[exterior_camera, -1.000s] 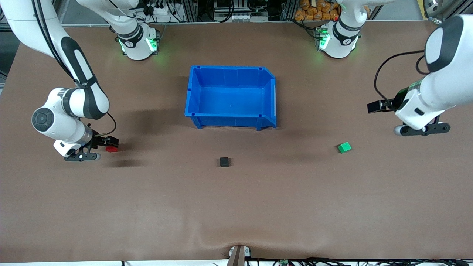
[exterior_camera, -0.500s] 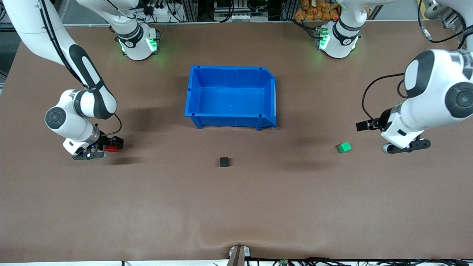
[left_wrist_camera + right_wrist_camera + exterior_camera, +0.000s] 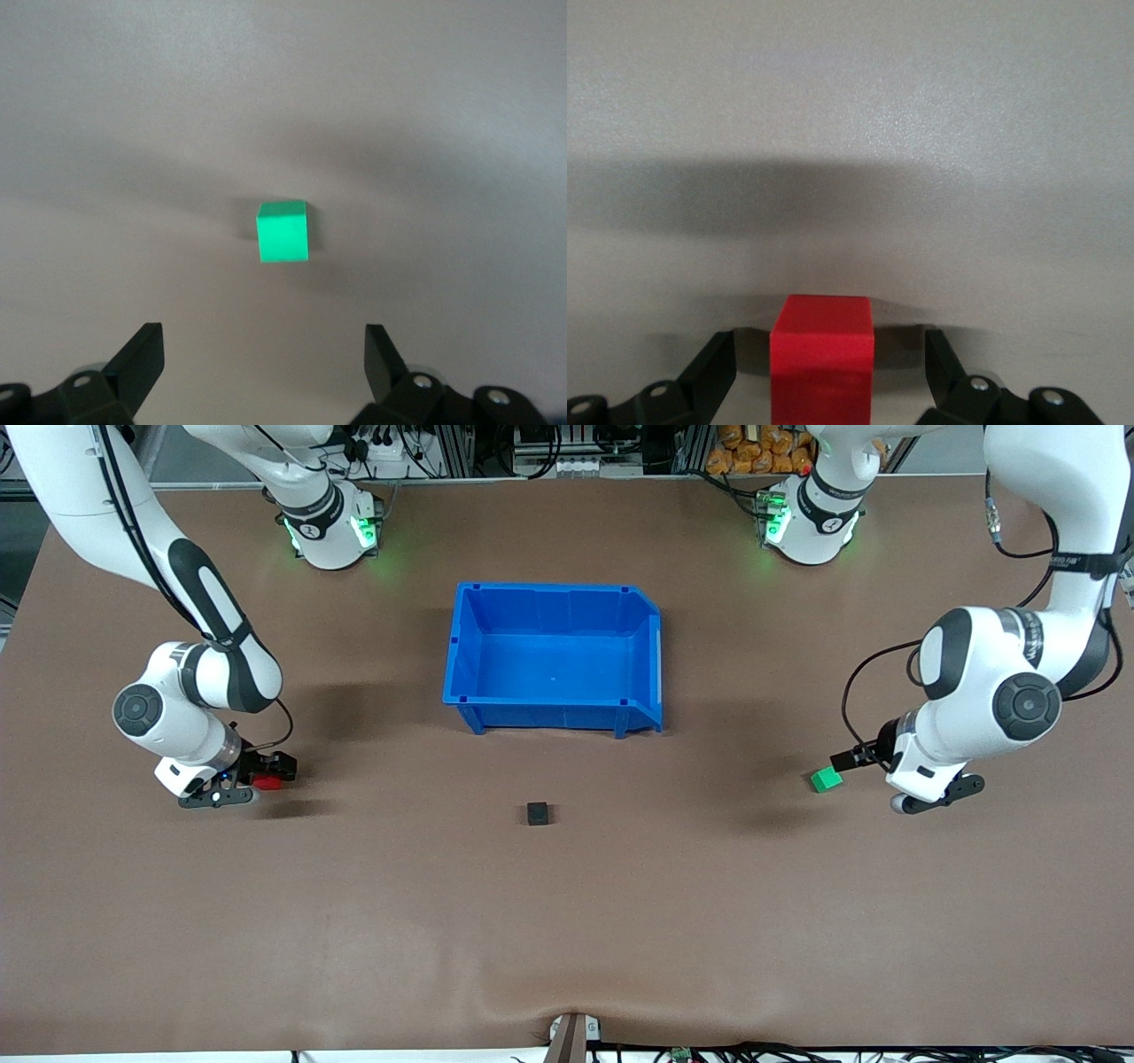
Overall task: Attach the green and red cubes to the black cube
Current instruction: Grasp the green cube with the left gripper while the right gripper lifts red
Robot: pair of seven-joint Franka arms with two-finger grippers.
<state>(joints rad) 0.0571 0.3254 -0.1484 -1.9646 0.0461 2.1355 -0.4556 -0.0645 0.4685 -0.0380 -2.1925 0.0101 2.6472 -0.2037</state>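
The red cube [image 3: 267,782] sits on the table toward the right arm's end. My right gripper [image 3: 266,772] is low around it and open. In the right wrist view the red cube [image 3: 822,359] stands between the fingers with a gap on each side of my right gripper [image 3: 828,352]. The green cube [image 3: 826,779] lies toward the left arm's end. My left gripper [image 3: 846,760] is open, just beside and above it. In the left wrist view the green cube [image 3: 283,231] lies ahead of the open left gripper [image 3: 263,341]. The black cube [image 3: 537,813] lies alone mid-table.
An empty blue bin [image 3: 549,715] stands mid-table, farther from the front camera than the black cube. Both arm bases stand along the table's back edge.
My left arm has come down and swung in toward the green cube. My right gripper has shifted slightly, then stayed around the red cube. The cubes have not moved.
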